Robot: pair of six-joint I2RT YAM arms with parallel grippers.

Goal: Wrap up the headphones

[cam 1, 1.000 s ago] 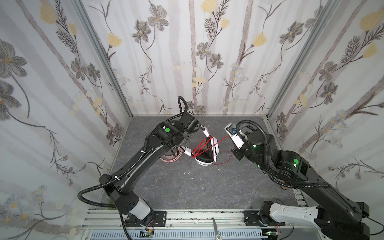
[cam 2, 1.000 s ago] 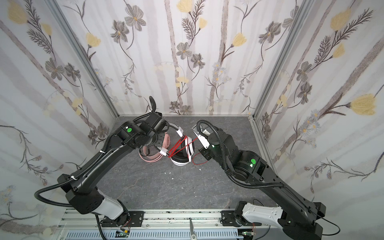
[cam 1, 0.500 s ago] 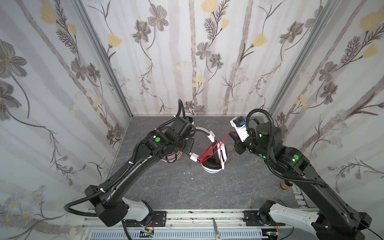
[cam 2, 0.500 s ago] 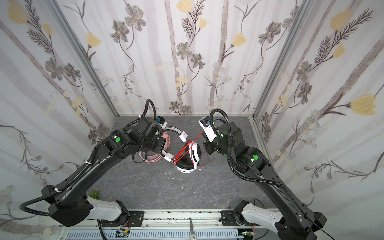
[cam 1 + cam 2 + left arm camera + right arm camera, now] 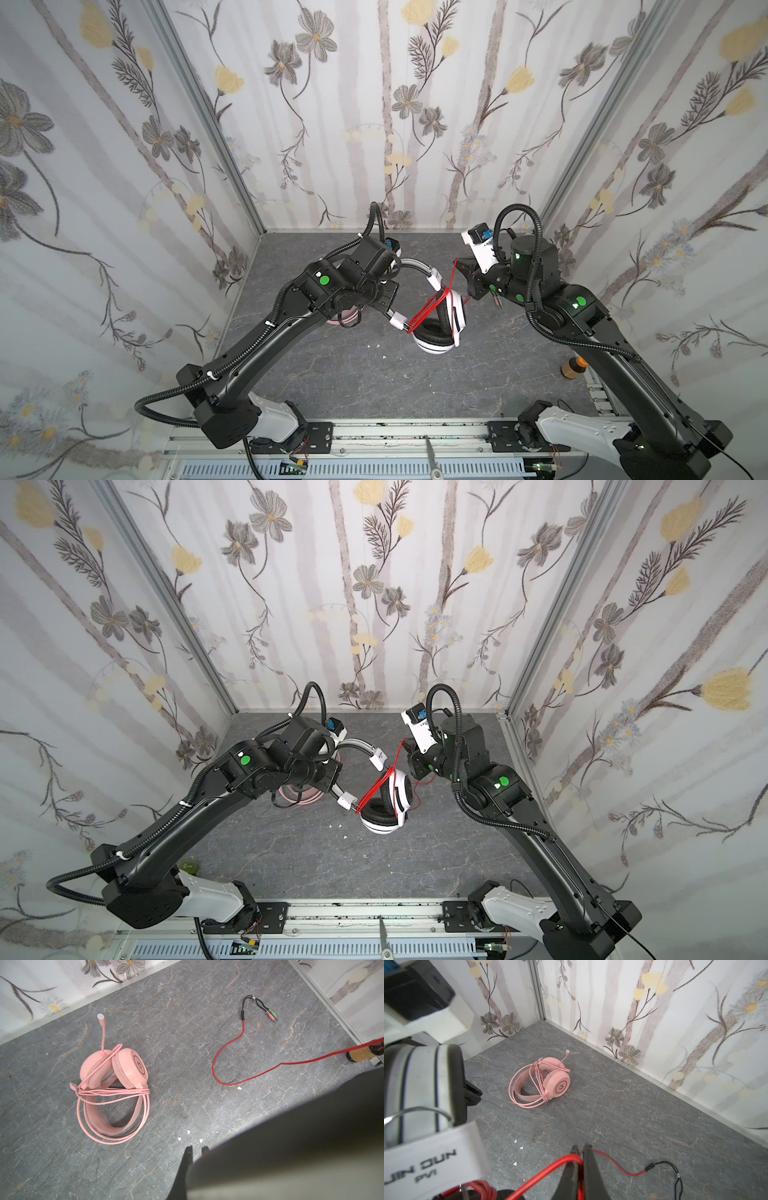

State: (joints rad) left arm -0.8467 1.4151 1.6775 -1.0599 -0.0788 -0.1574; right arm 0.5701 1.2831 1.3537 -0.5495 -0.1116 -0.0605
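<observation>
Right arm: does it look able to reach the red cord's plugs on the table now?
Probably yes: the plugs lie bare nearby, but the right gripper is shut on the red cord.

The white headset (image 5: 436, 345), black-padded, hangs tilted at frame centre in both top views, cups low and band up-left. Its red cord (image 5: 428, 309) is wound several times across the cups, and the tail trails onto the floor. The pink headset (image 5: 129, 1068) lies flat to its left, with the pink cord (image 5: 116, 1093) coiled round the band.
</observation>
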